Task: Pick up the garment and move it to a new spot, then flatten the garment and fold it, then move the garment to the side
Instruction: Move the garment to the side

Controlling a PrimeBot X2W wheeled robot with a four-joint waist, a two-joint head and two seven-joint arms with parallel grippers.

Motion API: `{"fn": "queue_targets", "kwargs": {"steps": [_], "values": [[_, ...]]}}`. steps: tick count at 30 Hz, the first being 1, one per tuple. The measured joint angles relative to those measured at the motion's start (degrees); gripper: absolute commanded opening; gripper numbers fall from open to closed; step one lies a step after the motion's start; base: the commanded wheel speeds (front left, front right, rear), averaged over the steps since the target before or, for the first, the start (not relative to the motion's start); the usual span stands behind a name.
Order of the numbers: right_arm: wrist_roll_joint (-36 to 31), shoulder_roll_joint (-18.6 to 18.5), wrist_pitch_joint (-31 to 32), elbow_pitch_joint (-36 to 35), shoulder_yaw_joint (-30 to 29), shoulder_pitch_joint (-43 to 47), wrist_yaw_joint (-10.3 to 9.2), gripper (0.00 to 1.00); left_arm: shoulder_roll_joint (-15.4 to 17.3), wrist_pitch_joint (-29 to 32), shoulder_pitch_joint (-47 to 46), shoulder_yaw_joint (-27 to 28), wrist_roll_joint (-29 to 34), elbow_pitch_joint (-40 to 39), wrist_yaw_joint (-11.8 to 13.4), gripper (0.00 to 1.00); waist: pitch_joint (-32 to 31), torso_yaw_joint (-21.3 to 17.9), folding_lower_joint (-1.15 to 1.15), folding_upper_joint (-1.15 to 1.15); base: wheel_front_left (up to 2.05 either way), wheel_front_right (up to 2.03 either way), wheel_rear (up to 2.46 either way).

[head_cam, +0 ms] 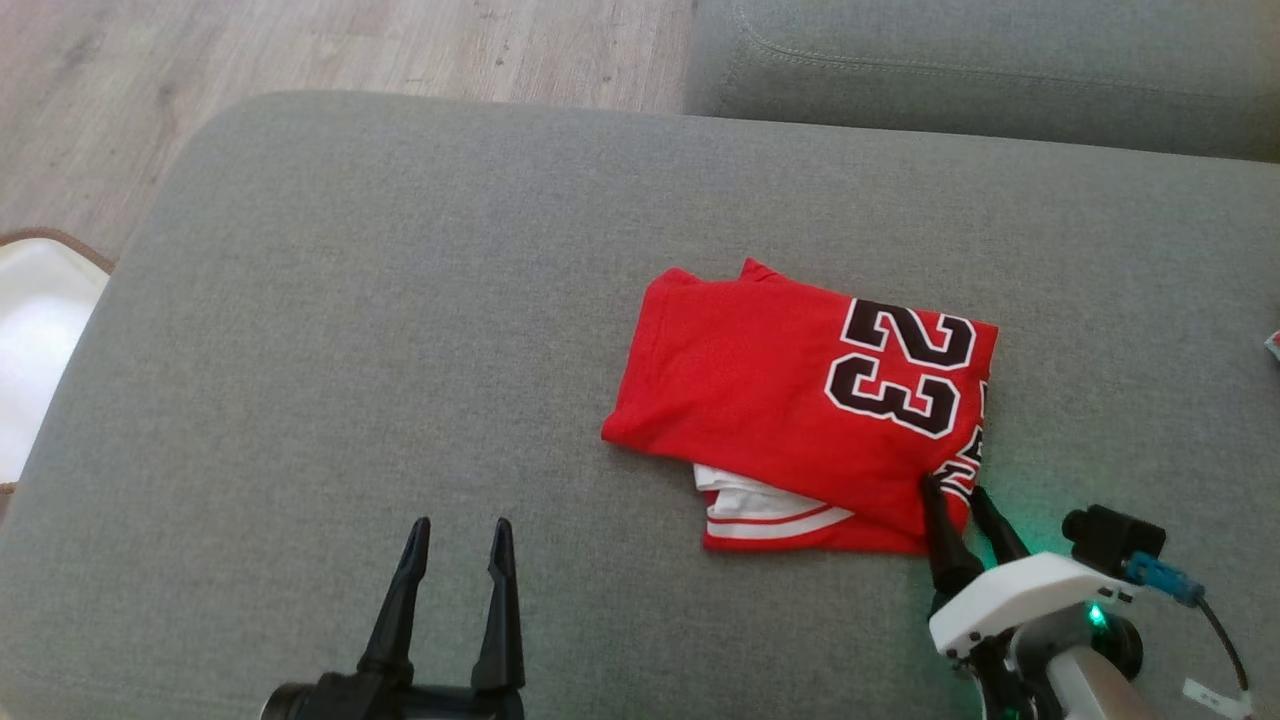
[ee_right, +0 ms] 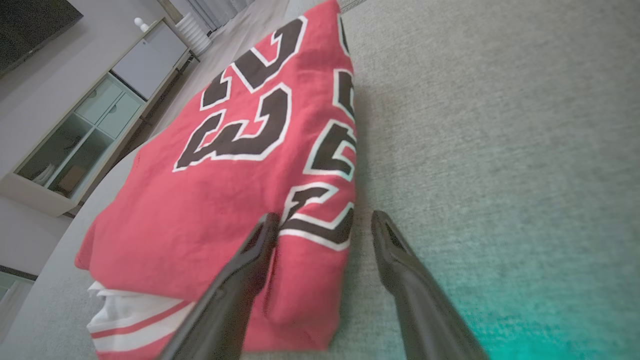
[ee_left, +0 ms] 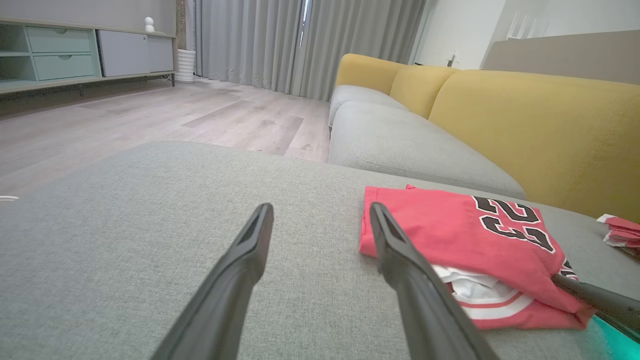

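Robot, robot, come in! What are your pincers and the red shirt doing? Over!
Left pincer open, over grey cushion. Right pincer open, straddling the folded red shirt at its edge. Nothing in the way. Over.

A wide grey fabric sofa seat point(head_cam: 400, 300) spans the near scene, with a second grey seat cushion point(head_cam: 980, 70) beyond it at far right. Mustard-yellow back cushions point(ee_left: 540, 125) run along the right. Pale wood-plank floor point(head_cam: 300, 50) lies far left, leading to grey curtains point(ee_left: 300, 40) and a low cabinet point(ee_left: 60, 55) with pale green drawers.
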Motion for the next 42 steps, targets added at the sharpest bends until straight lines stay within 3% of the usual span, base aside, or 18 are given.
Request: {"fn": "queue_targets", "kwargs": {"steps": [1,2,7,11,23,34,35,36,42], "values": [[0.19,0.00,-0.13,0.38,0.16,-0.22,0.00,0.04,0.00,0.00,-0.01,-0.01,0.00,0.03,0.04,1.00,0.11,0.05,0.00,0.00,0.00,0.00,0.00],[0.21,0.00,-0.44,0.89,0.22,-0.52,0.00,0.00,0.00,0.00,-0.01,-0.01,0.00,0.10,0.16,1.00,0.19,0.05,-0.01,0.00,0.00,0.00,0.00],[0.68,0.01,-1.69,1.12,-0.38,-1.36,0.00,0.00,0.00,0.00,-0.04,-0.03,-0.59,-0.08,0.24,1.00,0.59,-0.61,-0.01,0.00,0.00,0.00,0.00],[-3.47,-0.15,-1.35,-1.56,-3.99,-2.57,0.00,0.00,0.00,0.00,-0.23,0.11,-0.59,-0.78,0.20,1.00,1.68,-2.20,-0.01,0.00,0.00,0.00,0.00],[-12.79,-14.85,11.12,-19.51,-17.33,-11.52,0.00,0.00,-0.03,0.00,-8.32,-0.08,-0.41,-1.76,-0.56,1.00,10.65,-9.29,0.00,0.00,0.00,0.00,0.00],[-18.95,-18.96,18.60,-27.13,-33.72,-14.19,0.00,0.00,-0.08,-0.01,-12.90,-0.38,-0.41,-1.54,-1.45,1.00,16.71,-12.84,0.00,0.00,0.00,0.00,0.00],[-19.74,-18.94,18.64,-27.11,-34.99,-14.22,0.00,0.22,-0.09,-0.01,-13.21,-0.38,-0.41,-1.45,-1.45,1.00,17.09,-12.96,0.00,0.00,0.00,0.00,0.00],[-20.37,-18.85,19.01,-27.09,-35.80,-14.17,0.00,1.00,-0.09,-0.02,-13.48,-0.43,-0.41,-1.24,-1.46,1.00,17.37,-13.03,0.00,0.00,0.00,0.00,0.00],[-25.13,-15.02,15.89,-27.53,-35.00,-13.20,0.00,1.00,-0.11,-0.09,-14.16,-0.65,-0.41,-0.86,-1.81,1.00,16.04,-12.48,-0.01,0.00,0.00,0.00,0.00]]}}
